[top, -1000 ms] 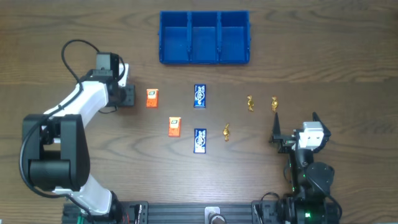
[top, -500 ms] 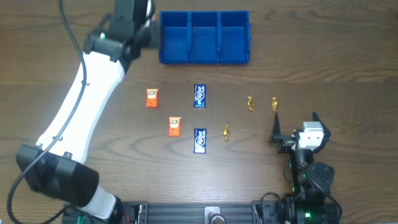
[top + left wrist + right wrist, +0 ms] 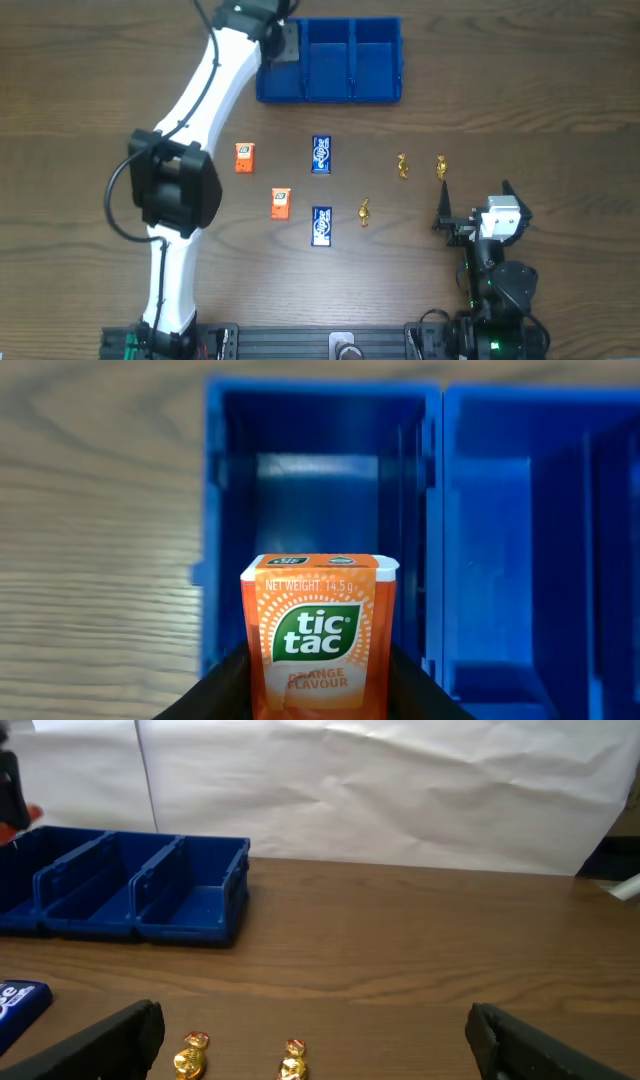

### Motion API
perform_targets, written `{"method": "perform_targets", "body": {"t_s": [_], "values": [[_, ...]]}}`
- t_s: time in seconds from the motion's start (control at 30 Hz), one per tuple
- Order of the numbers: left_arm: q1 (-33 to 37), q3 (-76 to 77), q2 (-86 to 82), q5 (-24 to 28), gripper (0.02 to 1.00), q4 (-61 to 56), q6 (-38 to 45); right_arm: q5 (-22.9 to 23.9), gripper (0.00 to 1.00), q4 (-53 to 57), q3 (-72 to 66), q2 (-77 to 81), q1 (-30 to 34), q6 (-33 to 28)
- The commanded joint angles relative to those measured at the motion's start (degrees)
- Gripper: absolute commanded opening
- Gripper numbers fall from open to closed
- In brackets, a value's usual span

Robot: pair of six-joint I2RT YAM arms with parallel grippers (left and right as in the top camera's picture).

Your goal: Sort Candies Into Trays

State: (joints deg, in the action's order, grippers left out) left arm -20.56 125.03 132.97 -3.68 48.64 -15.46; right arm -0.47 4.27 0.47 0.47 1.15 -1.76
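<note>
In the last second my left arm (image 3: 215,85) swung over the brown wooden surface (image 3: 520,110), from beside the two loose orange boxes (image 3: 245,157) to the blue plastic three-bin tray (image 3: 330,93). The left tool (image 3: 285,42) now hangs above the end bin, clamped on an upright orange plastic mint box (image 3: 318,640), so release looks next. My right tool (image 3: 312,1038) stays parked, wide open, small gold-wrapped candies (image 3: 192,1055) just ahead of it

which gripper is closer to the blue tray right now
Left. The left gripper, shut on an orange candy box, is over the left compartment of the blue tray. The right gripper is open near its base, far from the tray, beside the gold candies.
</note>
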Motion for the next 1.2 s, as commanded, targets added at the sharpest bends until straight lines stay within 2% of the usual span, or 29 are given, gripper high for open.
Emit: {"method": "perform_targets", "body": {"t_s": [0.03, 0.07, 0.17, 0.23, 0.37, 0.53, 0.67, 0.93, 1.2], "values": [[-0.1, 2.5, -0.1, 0.8, 0.542, 0.2, -1.3, -0.5, 0.998, 0.5, 0.0, -0.3, -0.3, -0.5], [-0.1, 2.5, -0.1, 0.8, 0.595, 0.2, -1.3, -0.5, 0.998, 0.5, 0.0, -0.3, -0.3, -0.5], [0.0, 2.5, -1.1, 0.5, 0.925, -0.1, -1.3, -0.5, 1.000, 0.5, 0.0, -0.3, -0.3, -0.5], [0.0, 2.3, -2.8, 0.1, 0.967, 0.0, -1.3, -0.5, 0.998, 0.5, 0.0, -0.3, -0.3, -0.5], [0.0, -3.5, -11.7, -2.4, 0.989, -0.5, -1.6, -0.5, 0.998, 0.5, 0.0, -0.3, -0.3, -0.5], [-0.2, -26.8, -33.1, -3.3, 0.996, -1.3, -4.5, -0.5, 0.998, 0.5, 0.0, -0.3, -0.3, -0.5], [-0.2, -44.4, -43.8, -2.8, 0.993, -5.2, -5.3, -0.5, 0.998, 0.5, 0.0, -0.3, -0.3, -0.5], [-0.1, -65.2, -44.4, -1.5, 0.989, -14.6, -6.0, -0.5, 1.000, 0.5, 0.0, -0.3, -0.3, -0.5], [-0.1, -69.1, -36.8, -1.1, 0.969, -22.7, -6.8, -0.5, 0.996, 0.5, 0.0, -0.3, -0.3, -0.5]]}}
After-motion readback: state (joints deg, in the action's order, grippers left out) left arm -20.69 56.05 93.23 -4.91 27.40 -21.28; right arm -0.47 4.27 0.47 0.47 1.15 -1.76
